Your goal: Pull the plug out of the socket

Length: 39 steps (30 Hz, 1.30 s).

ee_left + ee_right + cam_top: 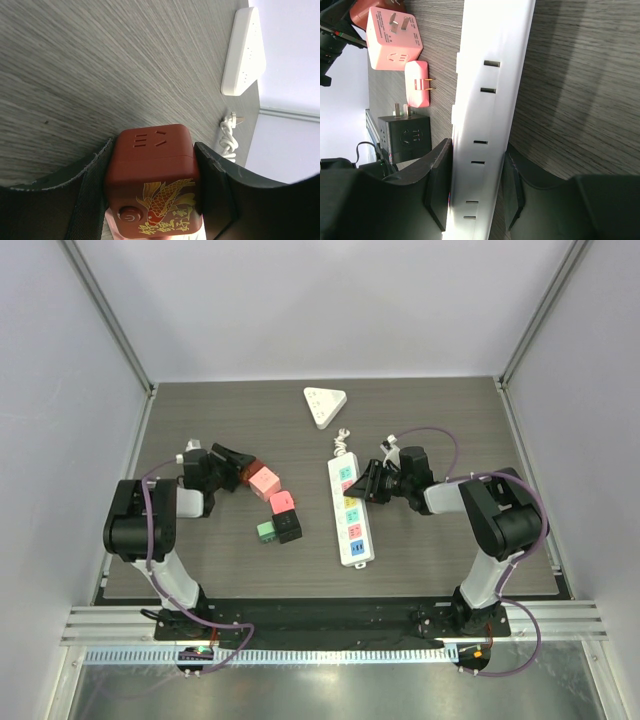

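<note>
Horizontally, left end effector [155,172] clamps cube [152,200], right [476,186] strip [492,75].

Robot lab cell, white walls [320,300] (aluminium frame [105,310])

Left pincer [236,464] held low, pointing right, jaws clamped, right pincer [370,483] held low, pointing left, jaws clamped.

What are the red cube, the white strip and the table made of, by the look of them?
Red cube: likely hard plastic, satin, moulded slots, gold print. White strip: probably smooth plastic, soft sheen. Table: grey wood-grain, perhaps laminate, matte.
</note>
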### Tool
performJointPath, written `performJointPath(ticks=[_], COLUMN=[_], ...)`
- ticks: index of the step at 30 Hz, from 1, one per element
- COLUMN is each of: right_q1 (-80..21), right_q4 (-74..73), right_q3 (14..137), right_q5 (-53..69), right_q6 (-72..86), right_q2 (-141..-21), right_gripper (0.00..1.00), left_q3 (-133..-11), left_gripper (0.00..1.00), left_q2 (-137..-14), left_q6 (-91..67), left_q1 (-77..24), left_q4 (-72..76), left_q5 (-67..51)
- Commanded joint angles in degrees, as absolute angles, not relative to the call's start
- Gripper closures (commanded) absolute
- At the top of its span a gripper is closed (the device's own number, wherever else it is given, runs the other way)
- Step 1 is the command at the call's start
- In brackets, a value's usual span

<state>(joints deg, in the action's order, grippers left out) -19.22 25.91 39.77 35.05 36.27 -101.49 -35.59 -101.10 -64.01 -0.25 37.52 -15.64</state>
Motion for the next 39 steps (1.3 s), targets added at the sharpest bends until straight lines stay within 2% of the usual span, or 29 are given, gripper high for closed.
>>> performJointPath(ticks=[1, 2, 5, 8, 11, 18, 25, 39], right_q1=[-19.4, -19.4, -19.5, -19.5, -19.6, -19.6, -19.7, -19.8], right_q4=[20.3, 20.4, 20.4, 20.5, 20.7, 21.0, 21.5, 21.2], right_q3=[38.8, 38.8, 38.9, 38.8, 38.8, 38.6, 38.5, 38.4], right_q5=[29.2, 29.2, 29.3, 29.4, 29.6, 29.9, 30.4, 29.4], right_q6=[30.6, 30.6, 30.7, 30.8, 30.9, 31.1, 31.6, 31.2], right_q2=[-104.5, -104.6, -104.9, -104.7, -104.6, -104.2, -104.2, -103.6], right_gripper=[0.99, 0.99, 0.99, 0.99, 0.99, 0.99, 0.99, 0.99], left_q3=[-35.5, -35.5, -35.4, -35.7, -35.9, -35.7, -37.9, -38.1], left_gripper=[0.56, 0.49, 0.38, 0.29, 0.26, 0.23, 0.23, 0.23], left_q2=[-97.4, -97.0, -96.1, -96.1, -96.2, -93.9, -88.9, -78.6], left_q6=[-61.4, -61.3, -61.0, -60.8, -60.7, -60.6, -59.5, -57.3], left_q1=[-0.2, -0.3, -0.2, -0.2, -0.3, -0.3, -0.3, -0.2], left_q4=[37.0, 36.6, 34.5, 33.8, 33.4, 29.7, 11.3, 0.2], left_q5=[-14.9, -15.0, -14.8, -14.9, -15.4, -14.0, -9.5, -9.1])
